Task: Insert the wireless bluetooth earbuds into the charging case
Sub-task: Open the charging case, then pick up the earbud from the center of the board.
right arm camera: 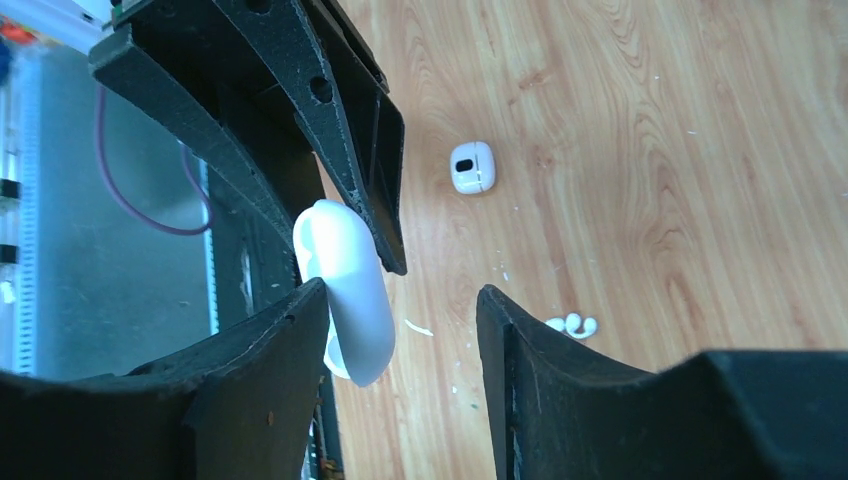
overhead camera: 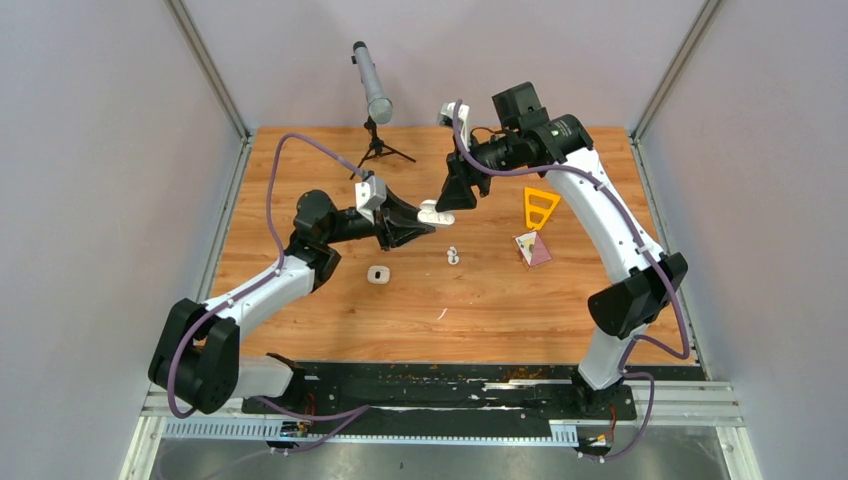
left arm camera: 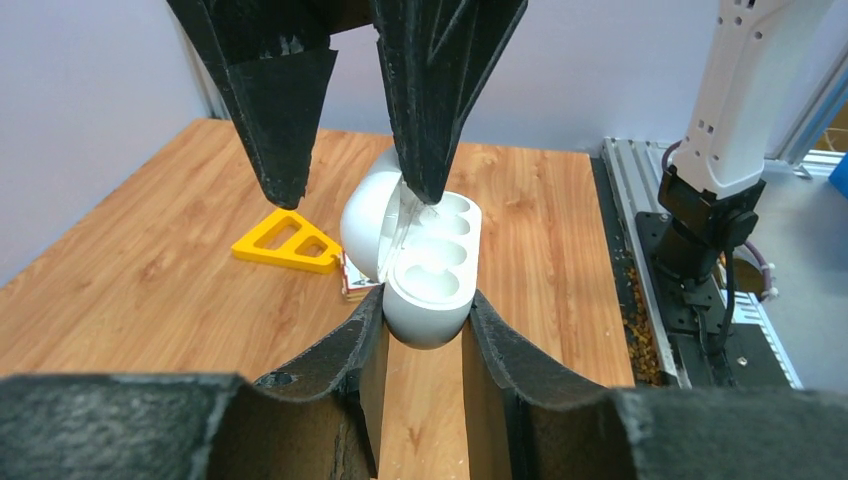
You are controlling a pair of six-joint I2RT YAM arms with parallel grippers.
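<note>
My left gripper [overhead camera: 425, 216] is shut on an open white charging case [left arm camera: 432, 290] and holds it above the table, lid [left arm camera: 362, 222] swung to the back. The wells that show look empty. My right gripper [overhead camera: 452, 200] is open right above the case. In the left wrist view, one of its fingertips [left arm camera: 425, 185] touches the case by the hinge. In the right wrist view the case [right arm camera: 352, 290] lies against the right gripper's left finger [right arm camera: 270, 370]. The white earbuds [overhead camera: 453, 255] lie on the table below and also show in the right wrist view [right arm camera: 572, 324].
A second small white case [overhead camera: 377, 274] lies on the table left of the earbuds. A yellow triangle [overhead camera: 540, 207] and a small card [overhead camera: 532, 249] lie to the right. A telescope on a tripod [overhead camera: 375, 100] stands at the back.
</note>
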